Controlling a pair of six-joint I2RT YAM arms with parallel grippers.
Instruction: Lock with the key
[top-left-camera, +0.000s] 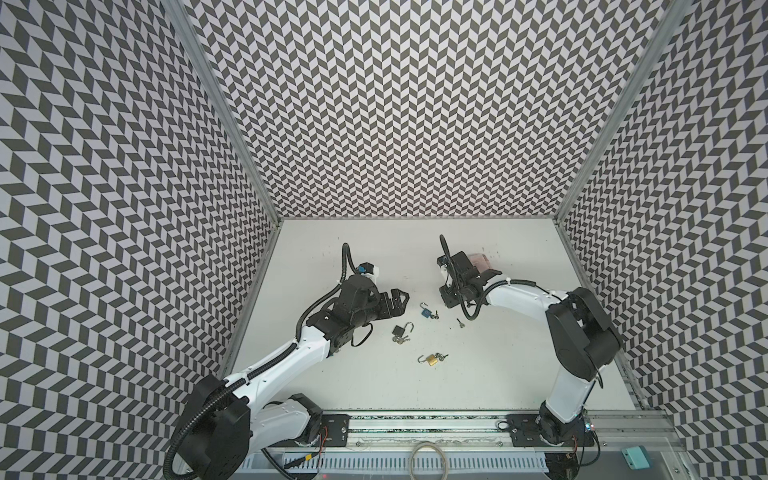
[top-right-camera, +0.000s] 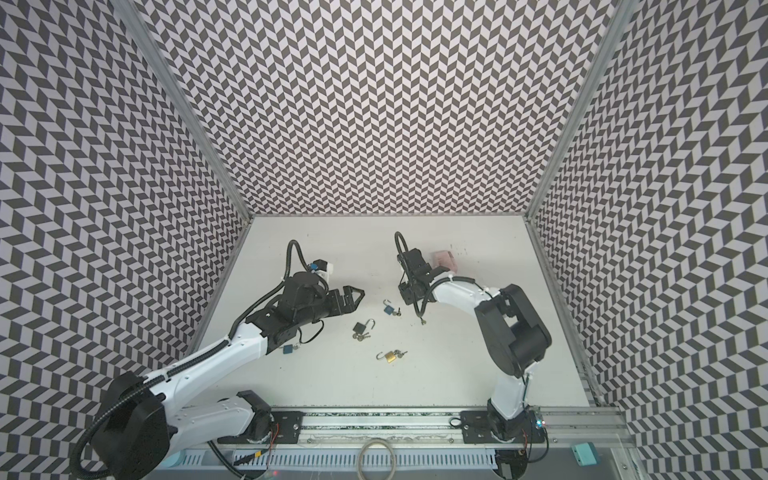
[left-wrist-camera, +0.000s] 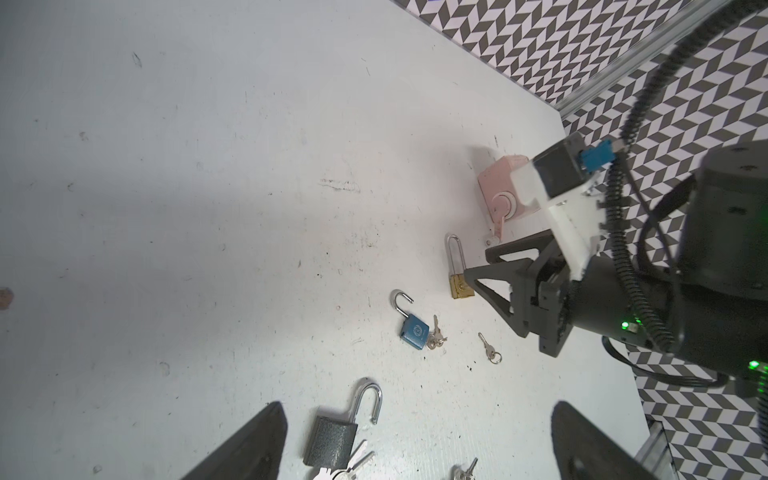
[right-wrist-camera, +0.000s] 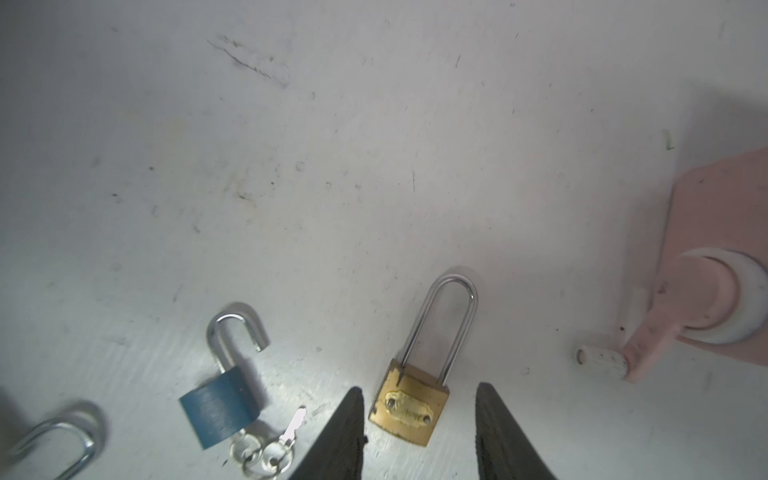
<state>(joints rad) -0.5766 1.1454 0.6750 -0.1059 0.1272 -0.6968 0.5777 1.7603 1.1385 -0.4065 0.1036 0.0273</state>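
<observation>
Padlock in brass lying on the bench, shackle seated, between right jaws standing apart, probably being released as locked, loose key lying nearby, left jaws hanging wide open near black padlock.

Two arms, same build. White shell links on the left arm, black joint housings, rounded black shoulder block; the right arm matches. Ribbed black conduit runs along the links, thinner smooth black cables beside it. Matte black left claw and right claw, fingers with triangular cut-outs tapering to points. The wrist camera is a dark box in a white bracket with a blue plug. Green lights on the right wrist housing. Black base plates, small screws.
</observation>
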